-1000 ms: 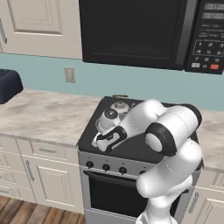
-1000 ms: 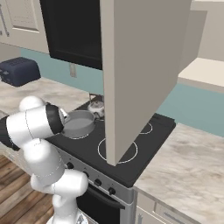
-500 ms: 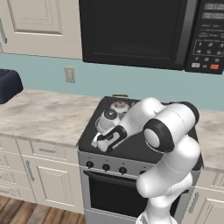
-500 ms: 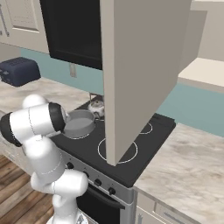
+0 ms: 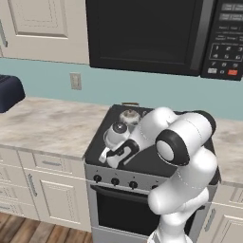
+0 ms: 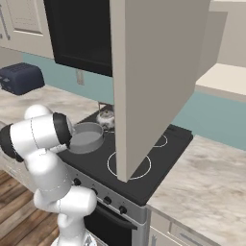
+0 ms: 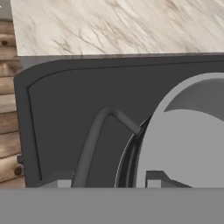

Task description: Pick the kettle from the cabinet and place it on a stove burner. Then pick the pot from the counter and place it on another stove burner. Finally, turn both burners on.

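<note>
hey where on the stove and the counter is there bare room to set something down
Crowded: the cooktop's left side, where the pot sits by the arm and the kettle stands behind it. Free: the ringed burner right of the pot, and the counter between the stove and the dark toaster.

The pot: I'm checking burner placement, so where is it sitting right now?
In the right base view the pot sits on the black cooktop at its front-left, just in front of the kettle and beside the arm's elbow.
</note>
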